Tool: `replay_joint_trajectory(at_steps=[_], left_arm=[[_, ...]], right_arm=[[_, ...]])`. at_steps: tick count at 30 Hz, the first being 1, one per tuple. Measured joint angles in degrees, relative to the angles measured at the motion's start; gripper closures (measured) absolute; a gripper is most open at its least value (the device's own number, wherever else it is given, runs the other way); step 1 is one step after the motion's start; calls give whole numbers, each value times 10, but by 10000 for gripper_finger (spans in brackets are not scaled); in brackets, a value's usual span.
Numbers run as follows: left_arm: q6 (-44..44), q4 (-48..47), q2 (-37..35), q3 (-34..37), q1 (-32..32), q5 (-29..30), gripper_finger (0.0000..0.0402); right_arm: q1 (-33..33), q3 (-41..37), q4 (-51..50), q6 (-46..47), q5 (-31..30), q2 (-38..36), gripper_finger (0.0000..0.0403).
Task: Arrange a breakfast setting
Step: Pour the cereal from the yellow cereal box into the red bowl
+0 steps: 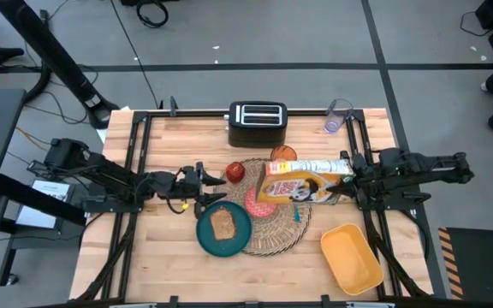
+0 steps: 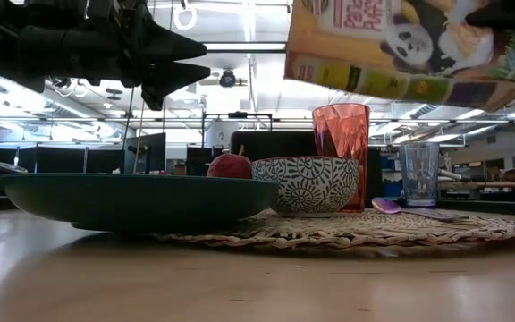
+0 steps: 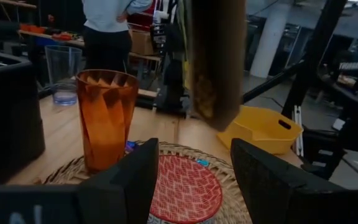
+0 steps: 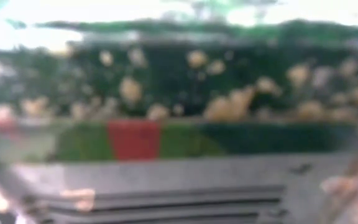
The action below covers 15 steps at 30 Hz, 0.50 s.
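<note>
black toaster (image 1: 258, 122) sitting at table's far edge | clear glass (image 1: 336, 116) standing beside it | yellow tub (image 1: 351, 257) lying near right corner | cereal box (image 1: 305, 180) hanging tilted above mat

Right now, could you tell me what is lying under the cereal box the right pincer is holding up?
Under the cereal box, raised by the right pincer, sit the small bowl and orange cup on the woven placemat. From above, the box hides part of the bowl.

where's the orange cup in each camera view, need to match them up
High view: orange cup seen from above, between the toaster and the held cereal box.
Low view: cup right of centre, behind the small bowl.
Left wrist view: cup at left, on the woven placemat.
Right wrist view: not in it.
Shared landmark: the placemat.
</note>
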<state>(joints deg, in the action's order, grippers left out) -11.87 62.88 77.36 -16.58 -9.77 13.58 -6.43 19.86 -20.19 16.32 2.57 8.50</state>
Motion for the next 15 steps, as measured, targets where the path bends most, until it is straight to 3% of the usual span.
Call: replay_joint_trajectory(at_steps=[15], left_arm=[[7, -5, 0, 0, 1, 3, 192]], right_arm=[[0, 95, -149, -10, -9, 33, 172]])
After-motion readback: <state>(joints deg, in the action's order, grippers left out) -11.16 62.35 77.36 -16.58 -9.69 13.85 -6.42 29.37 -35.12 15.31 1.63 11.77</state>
